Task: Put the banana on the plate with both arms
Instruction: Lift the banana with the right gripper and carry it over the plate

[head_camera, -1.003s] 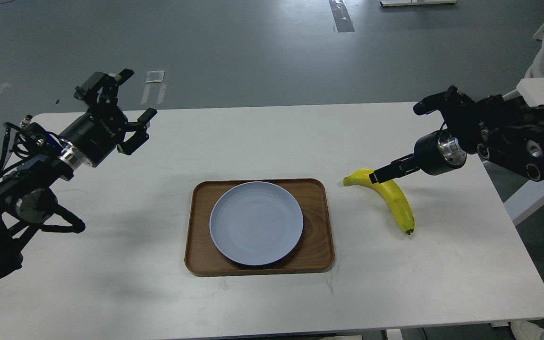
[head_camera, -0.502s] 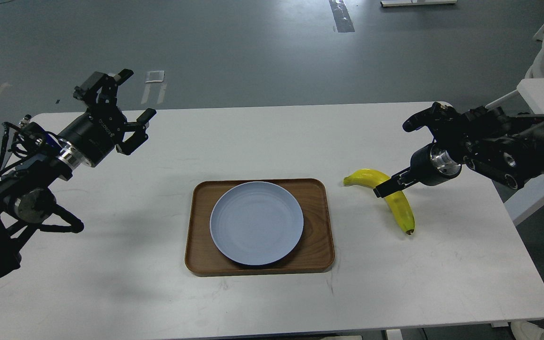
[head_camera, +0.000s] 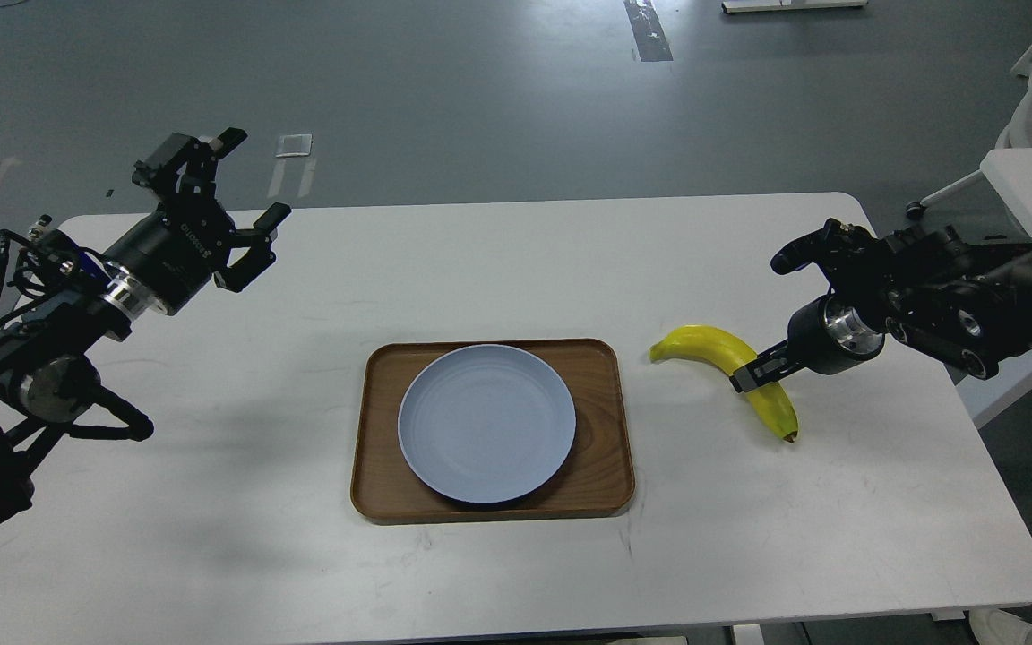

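The yellow banana lies on the white table, right of the tray, stem end toward the tray and dark tip toward me. My right gripper is closing on the banana's middle. The pale blue-grey plate sits empty on the brown wooden tray at the table's middle. My left gripper is open and empty, held above the table's far left, well away from plate and banana.
A white piece of furniture stands just past the table's right edge, behind my right arm. Grey floor lies beyond the far edge. The table's right edge runs well clear of the banana.
My right gripper has come down and toward me along the banana, from near its stem end to its middle. The banana has shifted slightly right. My left gripper has barely moved.
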Controlling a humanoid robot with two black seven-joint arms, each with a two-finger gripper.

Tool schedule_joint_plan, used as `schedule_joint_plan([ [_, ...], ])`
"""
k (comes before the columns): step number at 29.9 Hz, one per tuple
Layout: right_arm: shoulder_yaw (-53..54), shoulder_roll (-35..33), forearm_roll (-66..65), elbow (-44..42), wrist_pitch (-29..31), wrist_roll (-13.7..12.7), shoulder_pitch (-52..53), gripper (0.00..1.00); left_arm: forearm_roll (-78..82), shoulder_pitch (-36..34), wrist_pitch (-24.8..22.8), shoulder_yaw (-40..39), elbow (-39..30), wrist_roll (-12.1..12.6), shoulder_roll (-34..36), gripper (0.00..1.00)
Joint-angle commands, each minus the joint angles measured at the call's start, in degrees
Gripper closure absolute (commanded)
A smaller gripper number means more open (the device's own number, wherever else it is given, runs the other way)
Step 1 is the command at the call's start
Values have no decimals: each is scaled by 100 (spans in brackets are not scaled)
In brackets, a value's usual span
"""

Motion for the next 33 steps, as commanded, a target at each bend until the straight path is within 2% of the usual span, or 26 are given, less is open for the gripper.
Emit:
schedule_joint_plan([
  [1, 22, -150, 14, 44, 0, 0, 138, 85, 0, 8, 1, -6, 1, -6, 4, 2],
  [9, 259, -590, 75, 701, 0, 0, 1042, 85, 0, -9, 1, -15, -8, -6, 4, 2],
  [14, 619, -556, 154, 1185, 0, 0, 1289, 84, 0, -18, 1, -15, -8, 3, -5, 2],
  [20, 664, 94, 822, 1380, 0, 0, 1229, 83, 0, -27, 1, -41, -8, 3, 12, 2],
  [27, 655, 1157, 945, 1038, 0, 0, 860, 83, 0, -27, 1, -50, -17, 3, 12, 2],
  [33, 655, 1624, 1121, 695, 0, 0, 525, 81, -9, -35, 1, -50, -17, 3, 12, 2],
])
